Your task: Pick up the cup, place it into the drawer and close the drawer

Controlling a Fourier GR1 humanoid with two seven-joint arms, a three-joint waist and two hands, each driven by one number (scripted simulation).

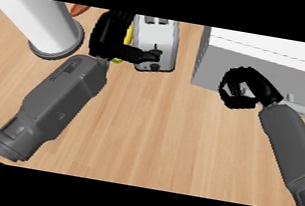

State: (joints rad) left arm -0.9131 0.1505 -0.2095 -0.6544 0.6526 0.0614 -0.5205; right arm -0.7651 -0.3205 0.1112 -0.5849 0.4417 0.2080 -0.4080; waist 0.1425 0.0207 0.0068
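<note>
Wooden desk (152, 125): I see one toaster (156, 42), one drawer unit (266, 68); left robot hand (114, 38) open by one yellow cup (127, 35), right robot hand (244, 90) clenched, holding nothing.

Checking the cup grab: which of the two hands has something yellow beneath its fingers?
The left hand, by the toaster; a yellow object shows beneath its open fingers. The right hand shows none.

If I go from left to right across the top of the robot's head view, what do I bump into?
White cylinder → left hand → toaster → right hand in front of the white drawer unit.
</note>
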